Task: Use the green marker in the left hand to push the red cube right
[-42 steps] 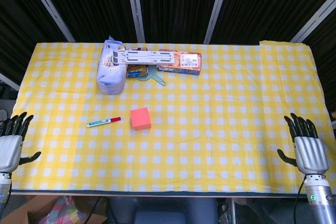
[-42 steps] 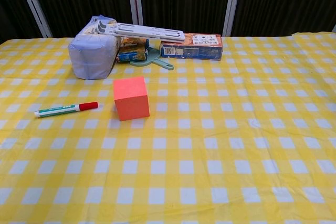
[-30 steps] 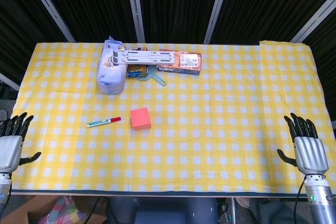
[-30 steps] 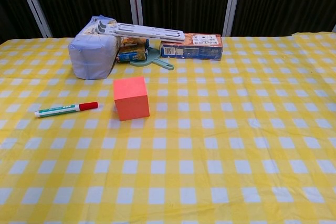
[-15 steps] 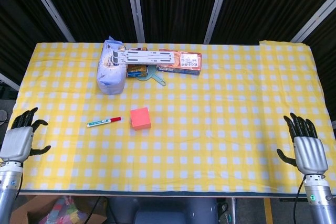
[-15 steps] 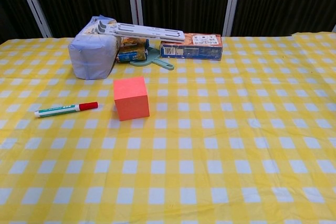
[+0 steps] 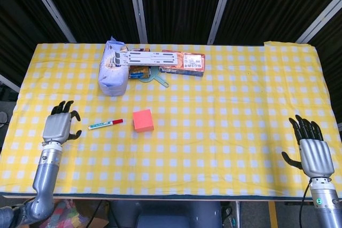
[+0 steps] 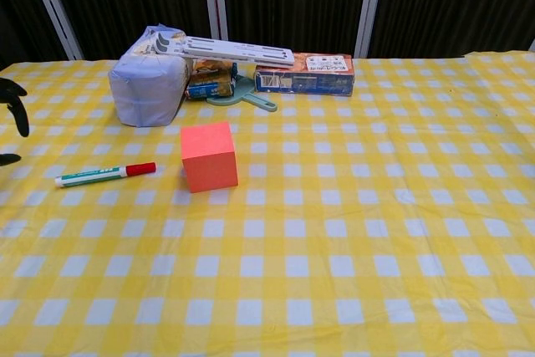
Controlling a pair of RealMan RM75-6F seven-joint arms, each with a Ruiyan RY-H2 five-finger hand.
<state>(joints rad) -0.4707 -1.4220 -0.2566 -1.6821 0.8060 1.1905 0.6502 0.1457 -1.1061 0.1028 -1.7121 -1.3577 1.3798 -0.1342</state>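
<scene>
The green marker (image 7: 106, 124) with a red cap lies flat on the yellow checked cloth, cap end pointing at the red cube (image 7: 143, 120) just to its right; a small gap separates them. The chest view shows the marker (image 8: 104, 174) left of the cube (image 8: 209, 156) too. My left hand (image 7: 59, 124) hovers over the cloth a short way left of the marker, fingers spread, holding nothing; only its dark fingertips (image 8: 15, 110) show at the chest view's left edge. My right hand (image 7: 311, 148) stays at the table's near right corner, fingers apart and empty.
At the back of the table stand a bluish wrapped pack (image 7: 113, 73), a white flat bar (image 7: 145, 56) laid across it, an orange box (image 7: 184, 63), a small yellow packet (image 7: 140, 71) and a green-handled tool (image 7: 158, 80). The table's front edge (image 7: 171, 195) runs near both hands.
My left hand has come down from the near left corner and travelled in over the cloth, rightward toward the marker. The marker, cube and right hand have stayed put.
</scene>
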